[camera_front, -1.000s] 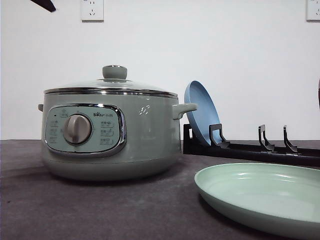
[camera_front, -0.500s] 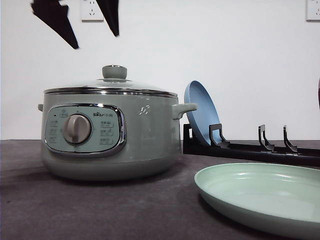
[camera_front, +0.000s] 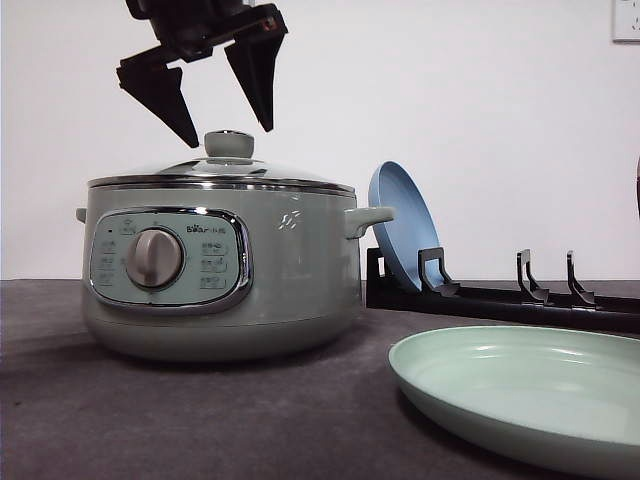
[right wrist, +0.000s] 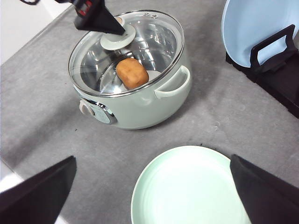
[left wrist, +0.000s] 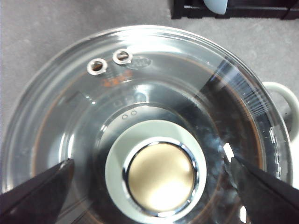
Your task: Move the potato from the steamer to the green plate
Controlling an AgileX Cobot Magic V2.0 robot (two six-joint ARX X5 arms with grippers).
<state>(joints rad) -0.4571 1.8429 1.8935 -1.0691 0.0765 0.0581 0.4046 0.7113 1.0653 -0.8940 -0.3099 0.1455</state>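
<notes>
White wall behind, grey table (camera_front: 200,420) below. "Bear" lettering on steamer (camera_front: 222,268) control panel (camera_front: 167,258). Left gripper (camera_front: 228,128) hanging fingers-down just over lid knob (camera_front: 229,144), jaws spread wide, holding nothing. Right gripper (right wrist: 152,198) also spread wide, high above green plate (right wrist: 187,186). Potato (right wrist: 132,73) inside steamer, under glass lid (right wrist: 140,42).

On the steamer (camera_front: 220,270), the front view shows the brand word "Bear" printed in dark letters on the control panel (camera_front: 168,259), just right of the top of the silver knob (camera_front: 154,258), followed by small characters too fine to read. The panel's other button labels are too small to make out. A faint emblem (camera_front: 290,219) on the body is illegible.
</notes>
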